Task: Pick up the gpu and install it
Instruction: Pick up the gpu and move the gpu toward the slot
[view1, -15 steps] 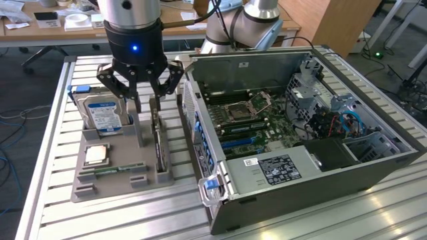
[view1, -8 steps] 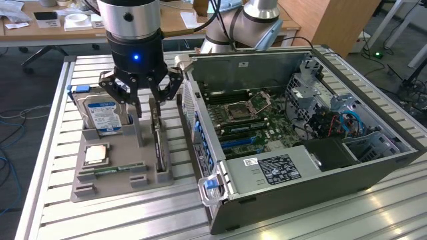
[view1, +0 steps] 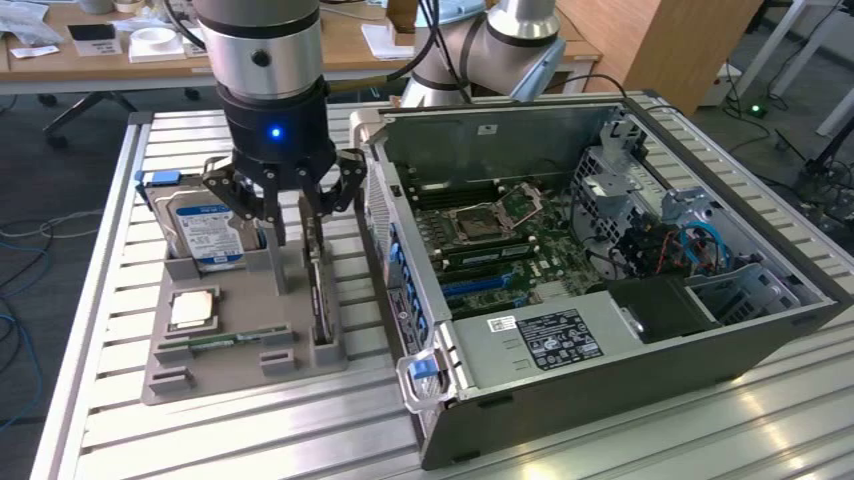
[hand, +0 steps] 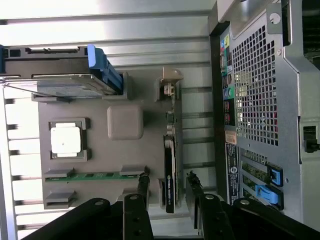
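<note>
The gpu (view1: 319, 300) is a thin dark card standing on edge in a slot along the grey fixture tray (view1: 247, 372), on the side nearest the computer case. In the wrist view the gpu (hand: 170, 160) shows as a slim dark strip. My gripper (view1: 296, 240) hangs right over its far end, and its fingers are still above the card. In the wrist view the gripper (hand: 167, 179) is open, with a small gap between each dark fingertip (hand: 144, 179) and the card. Nothing is held.
The tray also holds a silver hard drive (view1: 207, 232) standing upright, a square processor (view1: 194, 310) and a green memory stick (view1: 220, 341). The open computer case (view1: 747, 330) lies to the exterior view's right with its motherboard (view1: 514, 245) exposed. Its perforated rear panel (hand: 255, 90) sits close beside the tray.
</note>
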